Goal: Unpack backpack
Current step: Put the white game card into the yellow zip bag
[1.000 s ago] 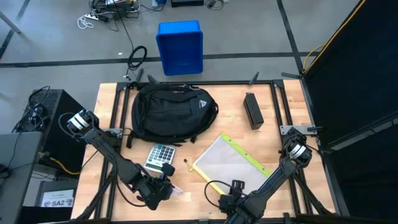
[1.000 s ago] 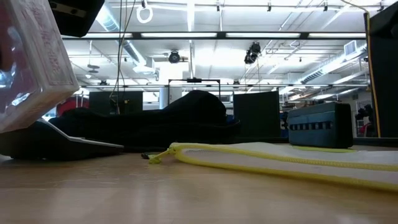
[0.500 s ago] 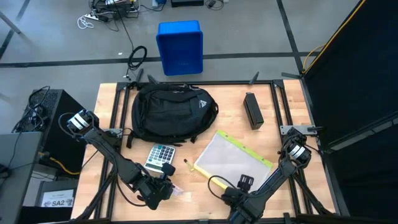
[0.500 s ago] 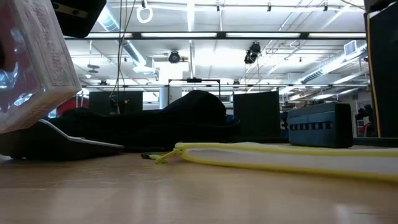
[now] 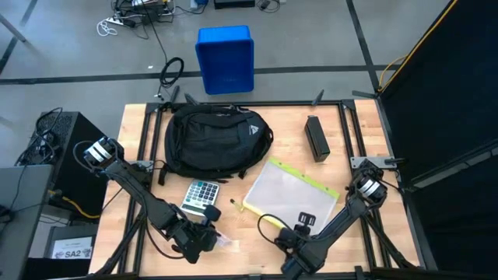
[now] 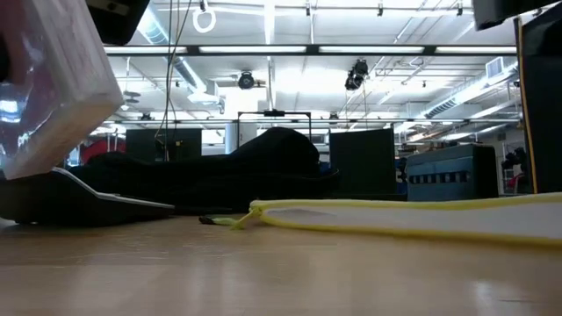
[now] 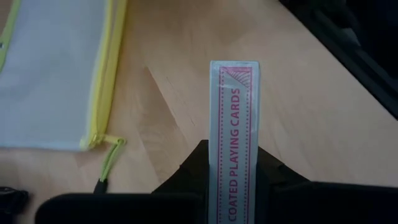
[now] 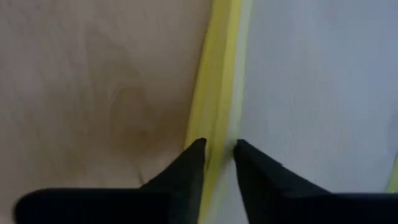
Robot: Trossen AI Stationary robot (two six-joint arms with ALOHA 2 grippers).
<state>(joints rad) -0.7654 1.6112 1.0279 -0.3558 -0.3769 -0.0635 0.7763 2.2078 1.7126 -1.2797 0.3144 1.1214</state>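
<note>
Both grippers now grip something: your right gripper has just pinched shut on the yellow-edged pouch near the backpack, while the left gripper clamps the card box. That pouch is ready to move.

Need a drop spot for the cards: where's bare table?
Free: the strip between backpack and black box, and right of the pouch. Crowded: near-left around calculator and left pincer.
</note>
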